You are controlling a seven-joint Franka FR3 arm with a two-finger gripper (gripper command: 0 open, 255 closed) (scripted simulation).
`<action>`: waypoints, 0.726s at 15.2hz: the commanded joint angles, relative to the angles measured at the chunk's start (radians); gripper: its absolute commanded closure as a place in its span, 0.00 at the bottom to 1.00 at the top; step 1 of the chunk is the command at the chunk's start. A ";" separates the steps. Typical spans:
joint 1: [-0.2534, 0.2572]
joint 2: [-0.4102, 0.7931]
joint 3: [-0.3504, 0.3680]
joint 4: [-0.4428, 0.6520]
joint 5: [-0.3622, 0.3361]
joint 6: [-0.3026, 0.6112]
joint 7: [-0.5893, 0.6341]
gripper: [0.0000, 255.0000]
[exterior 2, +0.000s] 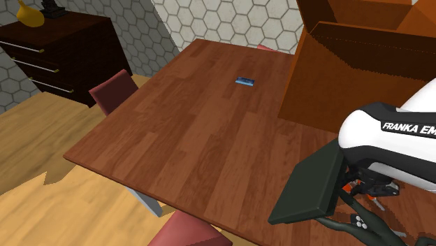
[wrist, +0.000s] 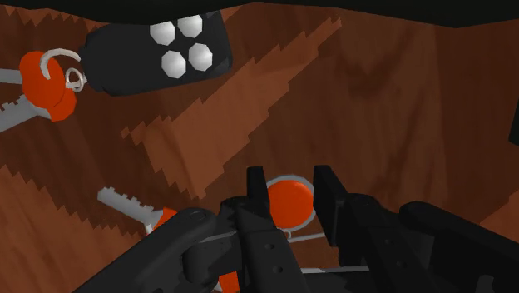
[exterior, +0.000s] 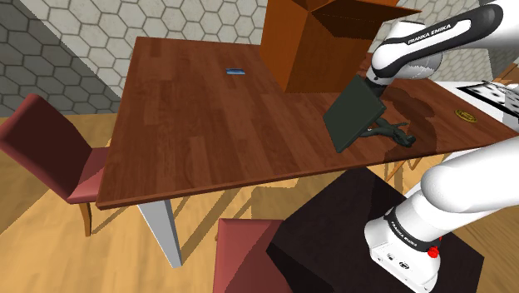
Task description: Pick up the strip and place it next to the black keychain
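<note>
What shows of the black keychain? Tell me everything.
The black keychain is a rounded black fob with four white hexagonal buttons, a pale ring, and orange-headed keys with grey toothed blades. It lies flat on the brown wooden table. One orange head shows between the open jaws; whether they touch it cannot be told.

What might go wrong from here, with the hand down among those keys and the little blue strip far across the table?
The all-black gripper, open, straddles an orange round key head on the black keychain: closing might grab that instead. Lifting away could drag the keychain. The small blue strip lies far along the wooden table, perhaps a stretched reach.
</note>
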 commanded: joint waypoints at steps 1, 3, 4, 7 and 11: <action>0.000 0.000 0.000 0.000 0.000 0.000 0.000 0.00; 0.000 0.000 0.000 0.000 0.000 0.000 0.000 0.00; 0.000 0.000 0.000 0.000 0.000 0.000 0.000 0.00; 0.000 -0.024 0.002 0.016 -0.001 -0.040 0.001 0.00; -0.001 -0.081 0.007 0.068 -0.003 -0.148 0.004 0.00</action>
